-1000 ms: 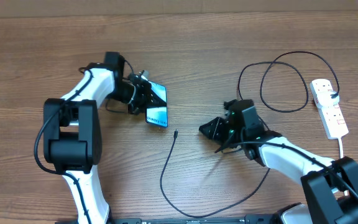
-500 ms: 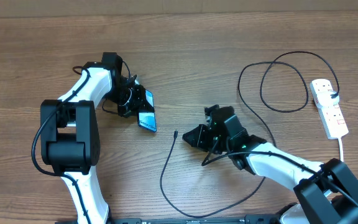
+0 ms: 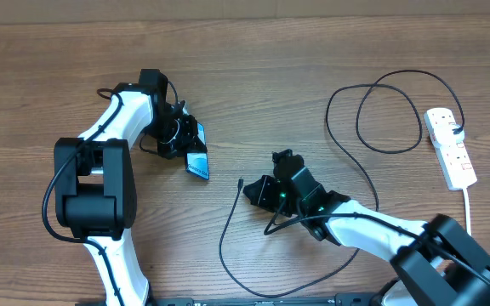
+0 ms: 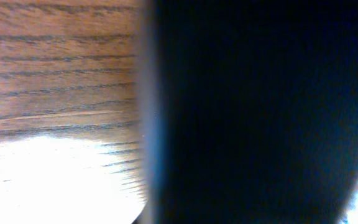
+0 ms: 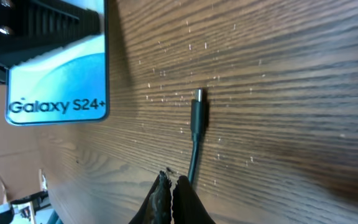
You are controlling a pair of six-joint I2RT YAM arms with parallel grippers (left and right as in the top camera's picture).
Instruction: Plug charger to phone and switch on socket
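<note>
Two white-and-black robot arms reach over the broad brown wood-grain table (image 3: 313, 42) that fills my overhead feed. My left arm (image 3: 100, 161) bends in from the left side, and my right arm (image 3: 373, 225) comes up from the lower right corner.

Next in size, the elongated white plastic socket strip (image 3: 451, 151) lies near the table's right edge. It has small red switches along it, a black plug (image 3: 458, 129) in its far end and a white cord (image 3: 469, 200) leaving its near end. From that plug the long thin black charger cable (image 3: 328, 110) loops over the wood, runs past my right arm, sweeps along the near edge and curves back up toward the middle.

The slim rectangular smartphone with black edges and a blue-to-white screen (image 3: 197, 163) sits left of centre. It is tipped at an angle, and I can still see its screen from above. My left gripper (image 3: 184, 140) has its fingers clamped on it. On the right wrist feed the screen (image 5: 58, 81) reads "Galaxy S24+". The left wrist feed gives me only wood grain and a dark blur (image 4: 260, 112) against the lens, which I cannot identify.

My right gripper (image 3: 248, 190) sits just right of the cable's end with its fingers pressed together and nothing between them. The fingertips (image 5: 163, 191) are just beside the cable, and I cannot tell whether they touch it.

Smallest of all, the small black connector tip (image 3: 241, 181) lies flat on the wood, apart from the smartphone and not plugged in.
</note>
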